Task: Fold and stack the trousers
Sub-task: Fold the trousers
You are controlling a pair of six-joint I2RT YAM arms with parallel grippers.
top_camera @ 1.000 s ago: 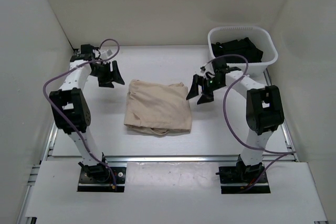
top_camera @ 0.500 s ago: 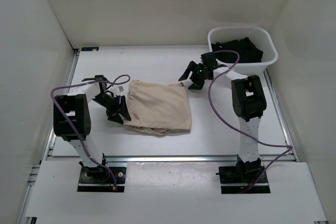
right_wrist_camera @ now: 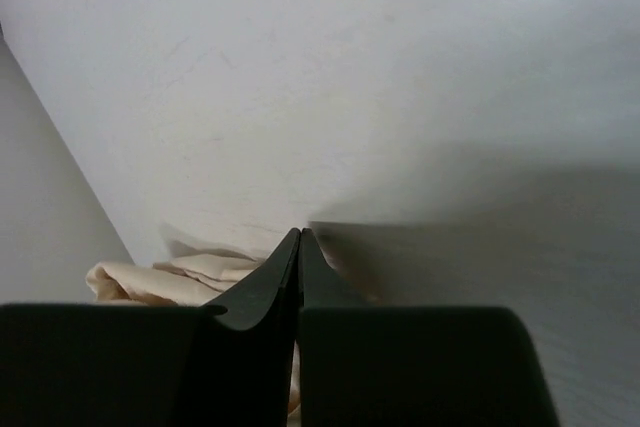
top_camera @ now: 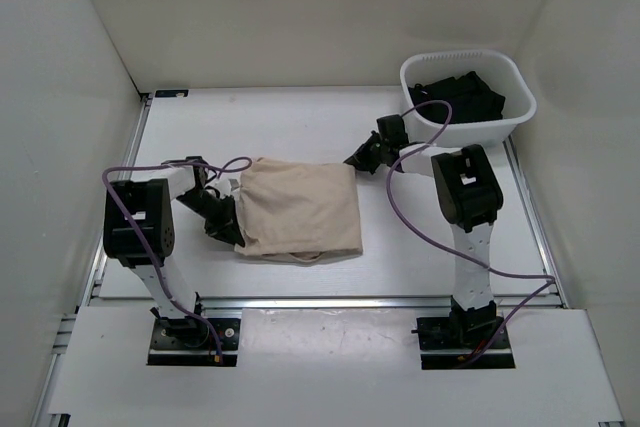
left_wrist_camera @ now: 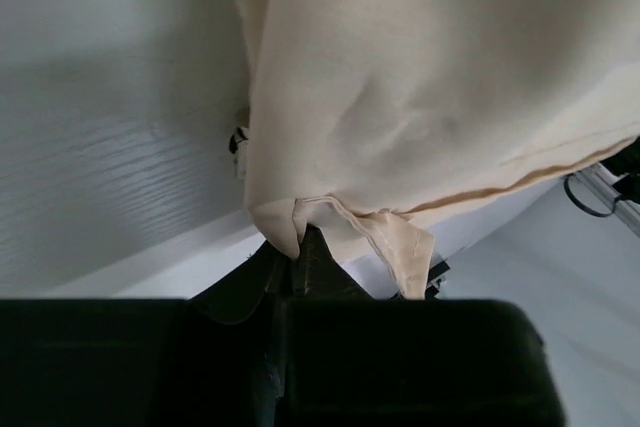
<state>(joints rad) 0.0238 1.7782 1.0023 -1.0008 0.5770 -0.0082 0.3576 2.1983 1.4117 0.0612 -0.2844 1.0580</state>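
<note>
The trousers [top_camera: 300, 209] lie folded into a beige rectangle in the middle of the table. My left gripper [top_camera: 233, 228] sits at their near left corner. In the left wrist view it [left_wrist_camera: 298, 239] is shut on a bunched fold of the trousers [left_wrist_camera: 430, 77]. My right gripper [top_camera: 355, 158] is at their far right corner. In the right wrist view it [right_wrist_camera: 301, 233] is shut, tips meeting against the table. The trousers' edge [right_wrist_camera: 150, 282] lies just to its left and low behind the fingers. No cloth shows between the tips.
A white basket [top_camera: 470, 129] holding dark clothes [top_camera: 455, 92] stands at the back right, close behind the right arm. White walls enclose the table on three sides. A metal rail runs along the near edge.
The left gripper slid in under the trousers' near left corner and shut on the cloth. The right gripper dropped to the far right corner and shut. The trousers shifted slightly.
</note>
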